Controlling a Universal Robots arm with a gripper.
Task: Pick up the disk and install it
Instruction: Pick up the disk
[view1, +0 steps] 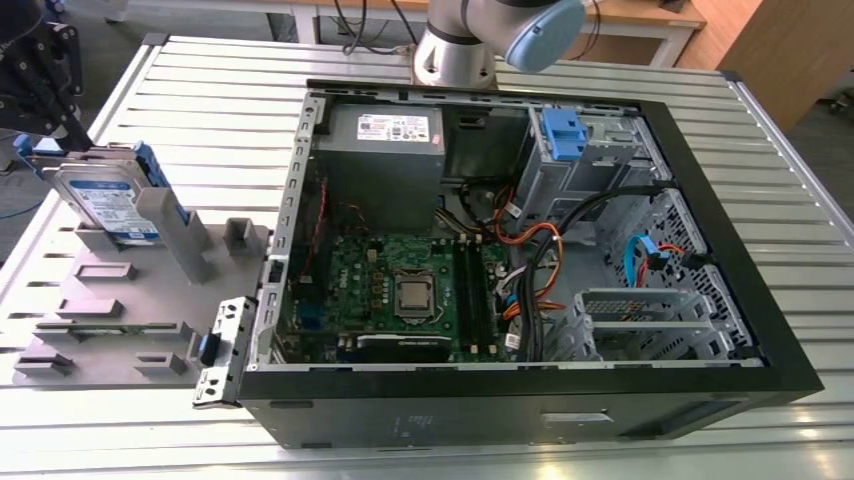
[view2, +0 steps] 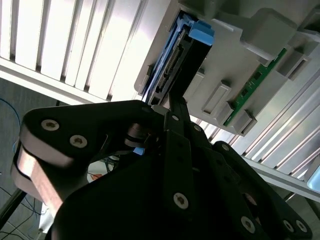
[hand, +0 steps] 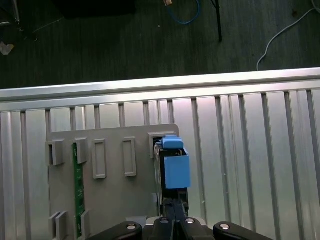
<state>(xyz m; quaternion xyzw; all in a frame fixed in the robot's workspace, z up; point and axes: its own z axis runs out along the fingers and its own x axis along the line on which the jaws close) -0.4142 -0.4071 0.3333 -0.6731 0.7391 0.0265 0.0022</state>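
Right now the pincer (view1: 75, 138) hangs tip-down just above the disk (view1: 112, 200). The disk stands on edge in a slot of the grey holder (view1: 120, 300) directly beneath the pincer, with a blue rail running along one side. In the first wrist view the fingers (hand: 169, 212) look drawn narrow, pressed together with no gap between them and nothing held, their tip right at the disk's upper edge. To my eye the step in hand is getting a grip on the disk. Doing it well means spreading the fingers wide enough to straddle the disk's thickness and centring them over that upper edge. They should close on the flat metal faces rather than on the plastic rail. The pull should then run straight along the slot, since any tilt would likely make the disk bind against the holder's walls. The open computer case (view1: 747, 300) sits well apart from the pincer, across the slatted bench (view1: 200, 90). The arm's blue-capped joint (view1: 487, 35) rises beyond the case, so I judge the arm is reaching far out sideways, wrist turned so the pincer points down at the holder.
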